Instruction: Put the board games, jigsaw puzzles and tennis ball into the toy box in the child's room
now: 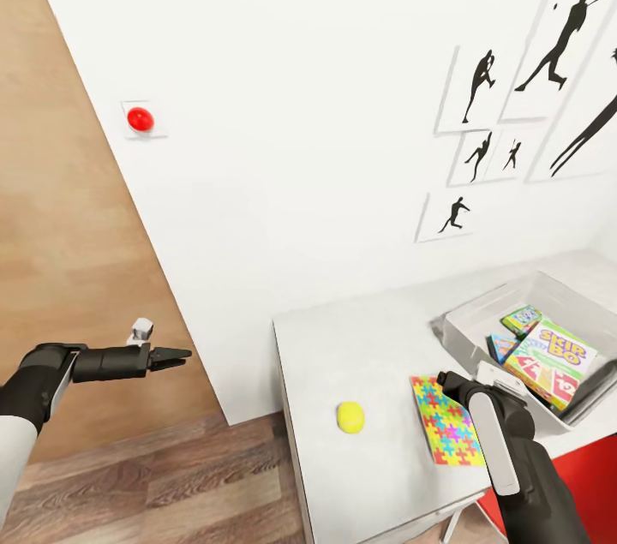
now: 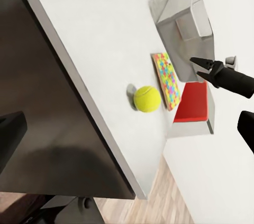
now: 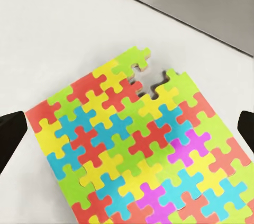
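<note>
The one thing I can read is "SKIP-BO" in big letters on the game box (image 1: 551, 360) lying in the toy box (image 1: 480, 314). The smaller boxes' print is too blurred.

table (image 1: 377, 338) | on it: tennis ball (image 1: 350, 417), jigsaw puzzle (image 1: 446, 421), toy box (image 1: 480, 317)

Round red wall button (image 1: 140, 119) on the white wall (image 1: 283, 98); black sports-silhouette pictures (image 1: 531, 90) further along; wood-plank floor (image 1: 154, 484) below.
</note>
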